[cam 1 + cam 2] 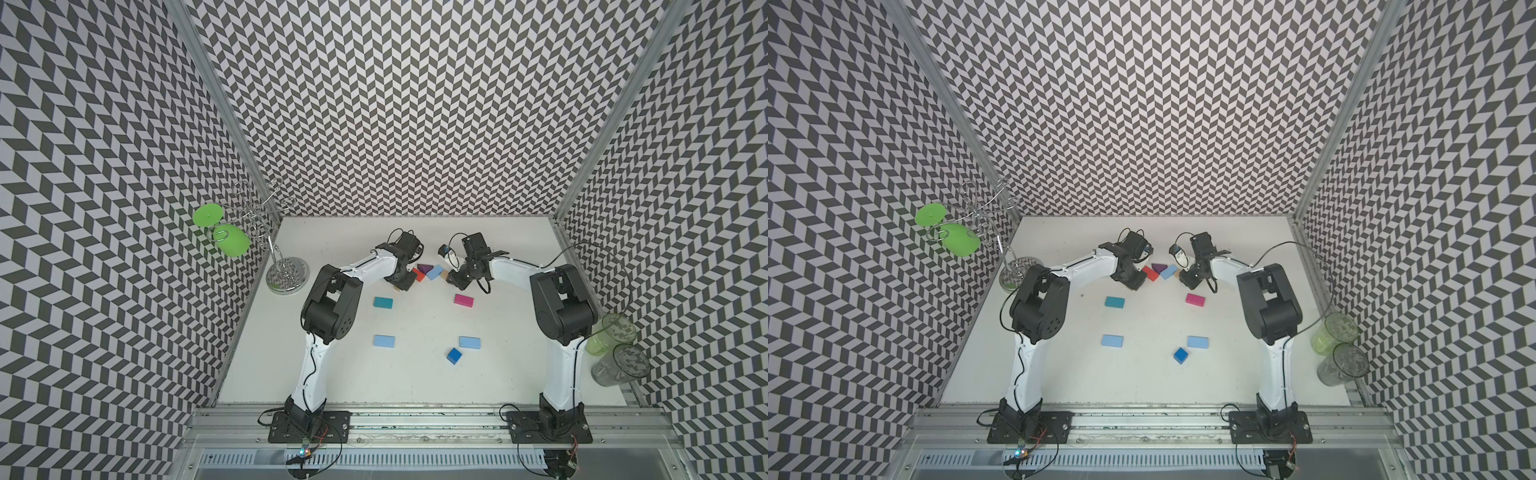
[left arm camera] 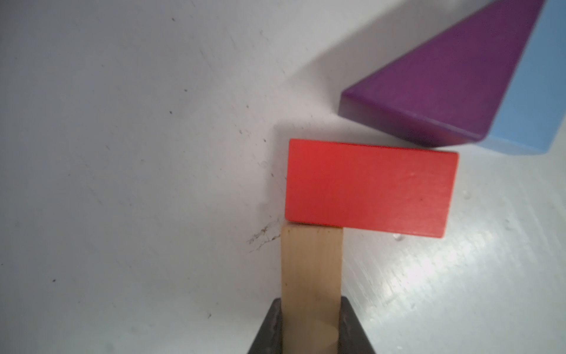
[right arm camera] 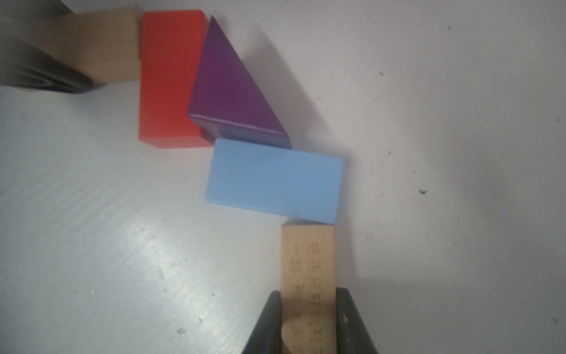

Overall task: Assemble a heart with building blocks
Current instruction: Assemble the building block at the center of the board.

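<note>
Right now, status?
Left gripper shut on plain tan block, touching red block. Right gripper shut on printed tan block, touching light blue block. Heart unfinished; no obstruction.

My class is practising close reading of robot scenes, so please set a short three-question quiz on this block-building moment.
1. True or false: the left tool is shut on the left tan block.
2. Multiple choice: the right tan block, gripped by the right tool, touches a block of which colour? A teal; B light blue; C magenta.
3. Fill in: between the red block and the light blue block lies the purple ____.

Key: 1 true; 2 B; 3 triangle.
</note>
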`<action>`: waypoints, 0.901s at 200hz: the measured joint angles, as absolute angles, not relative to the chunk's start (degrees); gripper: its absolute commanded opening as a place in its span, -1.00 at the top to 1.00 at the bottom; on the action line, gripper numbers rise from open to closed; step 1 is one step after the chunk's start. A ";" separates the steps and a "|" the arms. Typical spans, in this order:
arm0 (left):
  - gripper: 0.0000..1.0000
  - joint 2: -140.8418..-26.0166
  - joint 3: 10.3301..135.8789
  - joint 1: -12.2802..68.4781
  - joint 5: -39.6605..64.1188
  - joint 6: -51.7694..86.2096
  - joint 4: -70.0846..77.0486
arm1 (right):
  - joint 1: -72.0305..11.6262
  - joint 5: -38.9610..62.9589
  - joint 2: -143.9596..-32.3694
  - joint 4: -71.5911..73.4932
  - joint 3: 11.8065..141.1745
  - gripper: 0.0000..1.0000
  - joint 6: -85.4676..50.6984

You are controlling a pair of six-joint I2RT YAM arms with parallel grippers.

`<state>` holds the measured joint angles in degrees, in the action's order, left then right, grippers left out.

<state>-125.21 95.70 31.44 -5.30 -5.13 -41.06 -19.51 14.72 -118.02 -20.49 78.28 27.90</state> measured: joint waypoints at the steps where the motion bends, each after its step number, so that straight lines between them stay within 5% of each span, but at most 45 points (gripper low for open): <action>1: 0.66 -125.21 95.70 31.44 -5.30 -5.13 -41.06 | -19.51 14.72 -118.02 -20.49 78.28 1.00 27.92; 180: 0.62 -126.06 96.68 31.42 -5.61 -5.34 -40.32 | -19.66 14.55 -118.26 -20.53 78.61 1.00 27.92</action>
